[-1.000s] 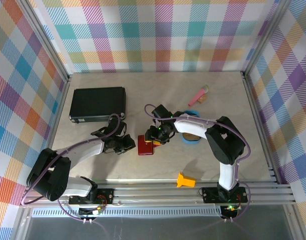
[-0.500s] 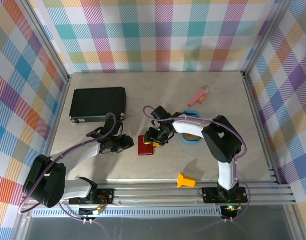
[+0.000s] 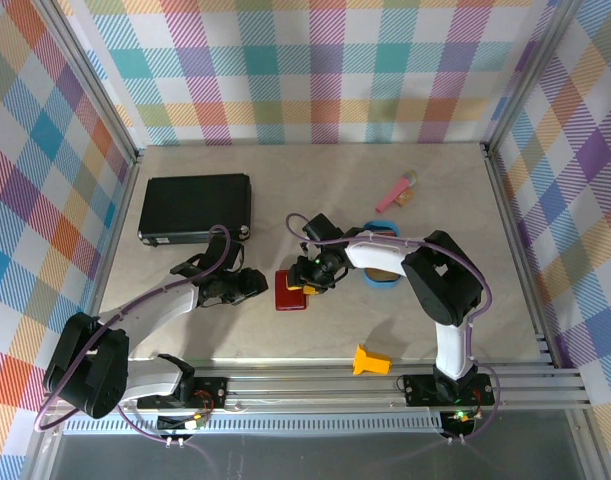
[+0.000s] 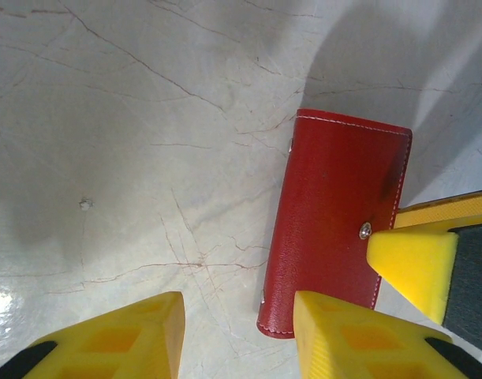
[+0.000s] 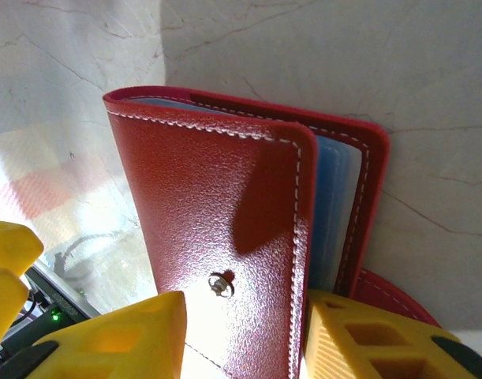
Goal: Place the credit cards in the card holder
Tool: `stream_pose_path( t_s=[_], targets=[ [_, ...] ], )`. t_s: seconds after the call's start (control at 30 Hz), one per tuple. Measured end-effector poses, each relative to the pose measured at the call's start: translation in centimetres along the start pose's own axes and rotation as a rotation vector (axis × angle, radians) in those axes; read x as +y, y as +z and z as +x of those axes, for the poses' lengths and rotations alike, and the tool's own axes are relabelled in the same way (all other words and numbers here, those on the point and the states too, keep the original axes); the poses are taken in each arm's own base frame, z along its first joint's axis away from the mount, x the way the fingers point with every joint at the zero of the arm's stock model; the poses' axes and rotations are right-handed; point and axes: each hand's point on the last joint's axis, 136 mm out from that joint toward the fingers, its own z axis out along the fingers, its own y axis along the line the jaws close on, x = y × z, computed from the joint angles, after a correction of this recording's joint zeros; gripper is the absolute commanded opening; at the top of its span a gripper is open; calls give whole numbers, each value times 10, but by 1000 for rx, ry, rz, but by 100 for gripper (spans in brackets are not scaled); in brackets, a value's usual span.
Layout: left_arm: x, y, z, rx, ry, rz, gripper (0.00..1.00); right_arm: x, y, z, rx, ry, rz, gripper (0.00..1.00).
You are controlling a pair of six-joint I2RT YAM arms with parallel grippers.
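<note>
The card holder (image 3: 289, 291), a small dark-red wallet, lies at mid-table between my two grippers. In the left wrist view the card holder (image 4: 335, 213) lies closed, its near corner just inside my open left gripper (image 4: 241, 320), which holds nothing. My left gripper (image 3: 253, 285) sits just left of it. My right gripper (image 5: 244, 320) hangs open over the card holder (image 5: 217, 213). One finger (image 5: 114, 339) overlaps the snap cover; the other stands by the cover's edge, above the blue pockets (image 5: 335, 213). A tan credit card (image 3: 383, 272) lies in the blue tray.
The blue oval tray (image 3: 366, 281) sits right of my right gripper (image 3: 309, 279). A black flat case (image 3: 195, 206) lies at the back left, a pink object (image 3: 395, 189) at the back right, and an orange piece (image 3: 370, 360) near the front rail.
My left gripper has opened and eased slightly away from the wallet. The right gripper's jaws have narrowed a little over the wallet, which has stayed in place.
</note>
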Motion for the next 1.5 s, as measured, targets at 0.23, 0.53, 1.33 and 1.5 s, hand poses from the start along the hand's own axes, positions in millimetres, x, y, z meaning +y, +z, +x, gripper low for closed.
stream_pose_path(
  t_s=[0.23,0.53,1.33,1.5],
  targets=[
    [4,-3,2,5,23,-20,41,5,-4,0,-13,-20,-26,39],
    [7,-16,-4,-8,56,-54,42,36,-19,-6,-68,-103,-148,39],
    [40,-47,-13,-13,-46,-84,42,90,17,-7,-19,-124,-358,48],
    [41,-49,-12,-9,-55,-87,42,93,25,-12,-23,-121,-371,54]
  ],
)
